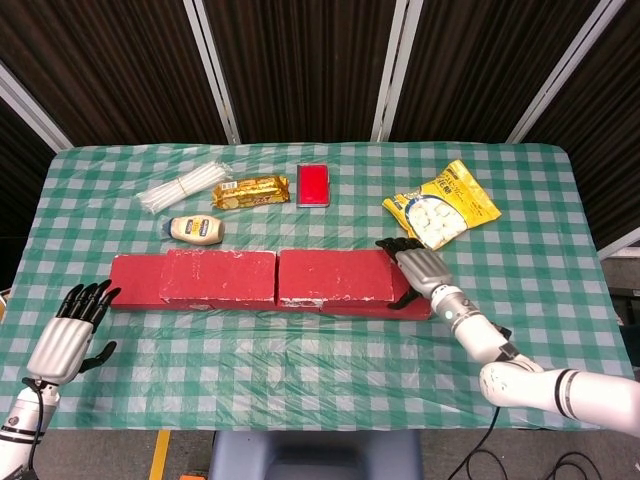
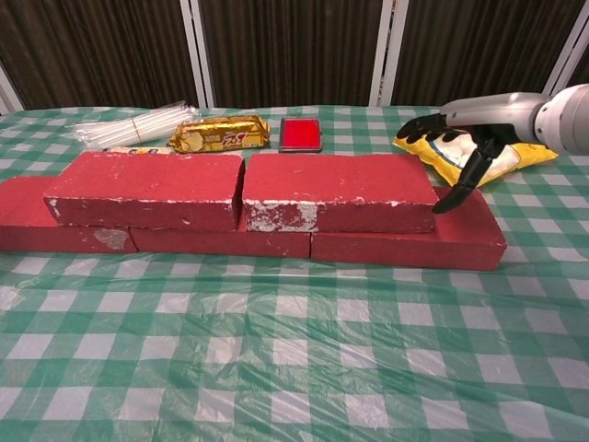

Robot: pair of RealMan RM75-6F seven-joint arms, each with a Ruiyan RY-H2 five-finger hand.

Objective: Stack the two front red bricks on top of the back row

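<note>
Right now the right robot hand (image 2: pixel 460 147) hangs just off the right end of the brick stack, holding nothing, its dark fingers (image 2: pixel 457 191) spread and angled down; whether a fingertip touches the bottom row (image 2: pixel 405 247) or only hovers above it cannot be told. Beside that hand, the right upper brick (image 2: pixel 336 191) lies flat across the bottom row, end to end with the left upper brick (image 2: pixel 147 189), the two nearly touching at the middle. Both upper bricks are scuffed white along their edges. The bottom row pokes out past them at either end, more so on the left. Behind the right robot hand sits a yellow snack bag (image 1: pixel 442 204). Farther back on the table (image 1: pixel 320 370), which wears a green checked cloth under clear plastic, lie a red flat box (image 1: pixel 314 184), a gold biscuit packet (image 1: pixel 251 191), a bundle of clear straws (image 1: pixel 183 188) and a small squeeze bottle (image 1: pixel 196 230). Far off at the table's left front edge, the left robot hand (image 1: pixel 72 330) rests with fingers spread, gripping nothing, its fingertips close by the left end of the bottom row.
</note>
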